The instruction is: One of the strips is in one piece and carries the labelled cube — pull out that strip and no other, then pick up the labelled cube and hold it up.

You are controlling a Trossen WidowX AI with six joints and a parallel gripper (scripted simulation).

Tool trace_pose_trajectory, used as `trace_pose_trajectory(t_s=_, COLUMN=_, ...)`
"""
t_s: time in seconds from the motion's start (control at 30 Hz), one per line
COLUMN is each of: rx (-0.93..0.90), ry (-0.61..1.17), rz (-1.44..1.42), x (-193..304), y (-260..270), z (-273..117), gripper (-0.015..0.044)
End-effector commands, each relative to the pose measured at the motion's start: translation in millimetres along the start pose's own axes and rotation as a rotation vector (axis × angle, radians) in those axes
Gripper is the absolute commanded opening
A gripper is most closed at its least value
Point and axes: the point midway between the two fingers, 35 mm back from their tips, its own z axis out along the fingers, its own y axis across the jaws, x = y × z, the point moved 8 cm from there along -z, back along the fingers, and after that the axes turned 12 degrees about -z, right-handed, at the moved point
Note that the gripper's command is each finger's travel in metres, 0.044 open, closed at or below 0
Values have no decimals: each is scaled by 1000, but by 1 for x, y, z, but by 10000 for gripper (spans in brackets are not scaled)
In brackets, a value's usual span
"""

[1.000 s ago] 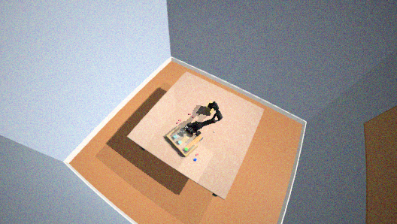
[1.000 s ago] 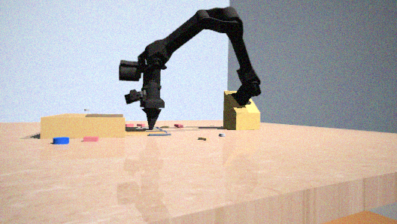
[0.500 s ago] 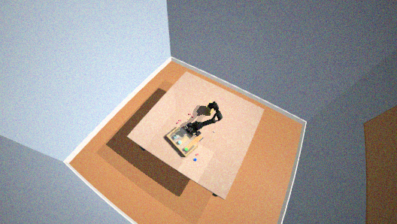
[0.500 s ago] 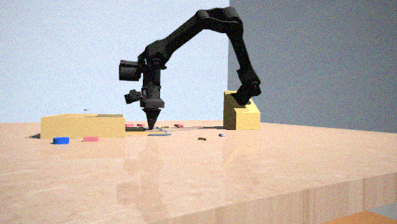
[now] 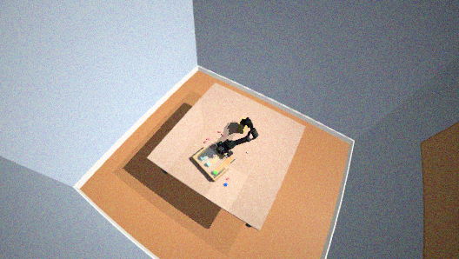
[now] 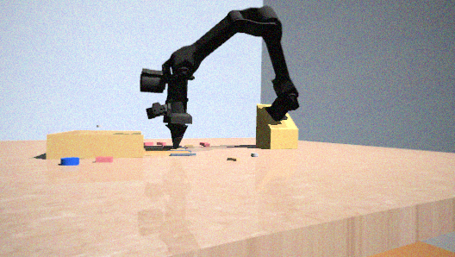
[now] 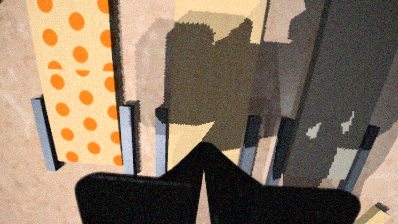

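Observation:
My gripper (image 6: pixel 177 147) (image 7: pixel 204 147) is shut, with nothing seen between the fingers, pointing down low over the near end of the plain cream strip (image 7: pixel 207 85). To the left in the wrist view lies the orange-dotted strip (image 7: pixel 70 110); a crosswise break in its dot pattern shows partway along. To the right lies the grey strip (image 7: pixel 340 75), mostly in shadow. The far ends of the strips are out of the wrist view. The wooden box (image 5: pixel 203 168) (image 6: pixel 95 145) holds small pieces, among them a green one (image 5: pixel 215 173) and a cyan one (image 5: pixel 208 164). I cannot tell which is the labelled cube.
Upright blue-grey guides (image 7: pixel 45 135) flank the strips' near ends. A blue disc (image 5: pixel 225 184) (image 6: pixel 70 161) and a pink piece (image 5: pixel 227 178) (image 6: pixel 104 159) lie outside the box. A yellow block (image 6: pixel 284 138) stands by the arm's base. A small dark piece (image 6: pixel 232 159) lies on the table.

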Motion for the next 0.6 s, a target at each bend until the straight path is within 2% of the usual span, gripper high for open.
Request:
trace_pose_trajectory(t_s=0.0, rx=-4, ry=15, rz=8, x=10, y=2, z=4, gripper=0)
trace_pose_trajectory(t_s=0.57, rx=-4, ry=15, rz=9, x=35, y=7, z=4, gripper=0)
